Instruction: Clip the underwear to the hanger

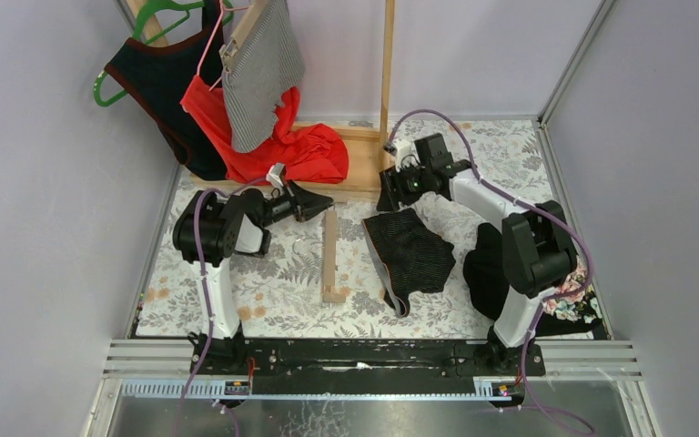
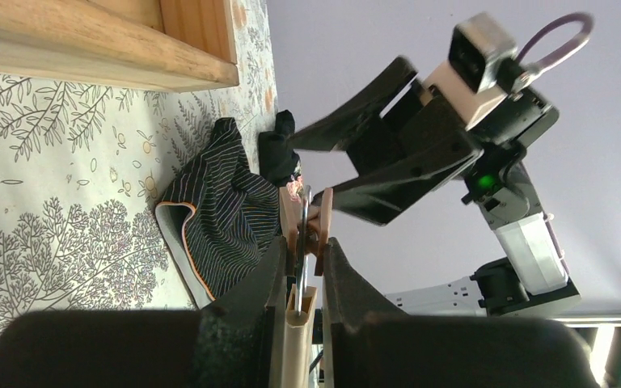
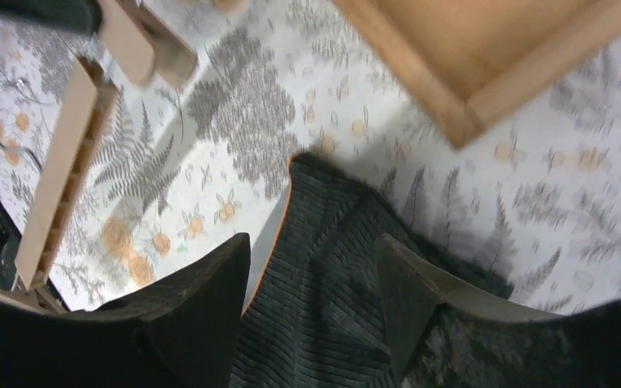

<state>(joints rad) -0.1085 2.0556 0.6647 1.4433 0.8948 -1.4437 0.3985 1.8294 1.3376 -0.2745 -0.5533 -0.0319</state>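
Two heaps nearest the right arm's base: dark clothes (image 1: 478,264) and a floral piece (image 1: 572,302), both apart from the task. Just beyond, flat on the worktop (image 1: 273,291), underwear (image 1: 411,253): dark ribbed cloth with a pale, orange-edged waistband. Beside it on the left, not touching, hanger (image 1: 330,259), a wooden bar lying lengthwise. At the bar's far end, left jaws pressed together on the wood, right by its clip (image 2: 317,220). Opposite, right jaws spread wide, over the underwear's far edge, fingers (image 3: 202,311) well clear of the cloth. Farthest back, rack (image 1: 387,64) with a red garment (image 1: 305,150), a striped garment (image 1: 259,73) and a dark garment (image 1: 159,86) on it.

Likely faults, judged from this layout:
1. Too deep a bite by the right jaws, gathering both layers or a thick fold, probably too bulky for the clip mouth.
2. Too shallow a bite on the edge, cloth slipping free during the lift.
3. Loss of squeeze on the left, hanger dropping or pivoting on the worktop and swinging the clip off line.
4. Collision between the two sets of jaws, both crowded into the same small patch near the rack's base.
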